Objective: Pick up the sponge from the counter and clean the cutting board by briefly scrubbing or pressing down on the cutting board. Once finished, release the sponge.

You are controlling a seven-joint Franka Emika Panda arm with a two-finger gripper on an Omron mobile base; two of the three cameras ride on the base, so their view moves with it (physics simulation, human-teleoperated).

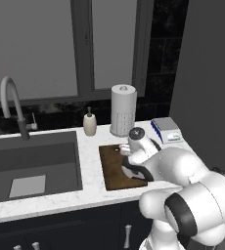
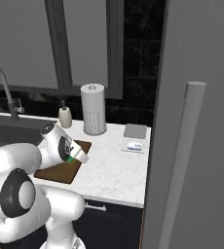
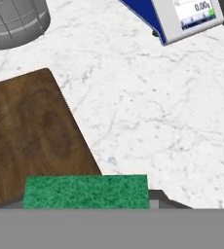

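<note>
Gripping the sponge (image 3: 86,191), the gripper (image 2: 78,156) hangs over the cutting board's (image 1: 113,168) right edge on the counter (image 3: 148,107); paper towel roll (image 1: 123,110), soap dispenser (image 1: 89,122) and scale (image 1: 166,129) stand behind, sink (image 1: 31,166) left

We see a glossy white arm (image 1: 183,168) built from fat rounded link shells, smooth, thin seam lines, no visible screws. Black rings sit at the joints; the biggest, nearest the base (image 1: 180,215), wraps a white domed cap. Same ring-and-cap shows from the other side (image 2: 17,193), above a rounded white pedestal. The wrist ends in a grey round cap (image 1: 137,133) with a small light mark in its middle. The side of the hand carries a dark oval panel with white outline (image 2: 63,146). No cables visible. Fingers too small to describe.
</note>
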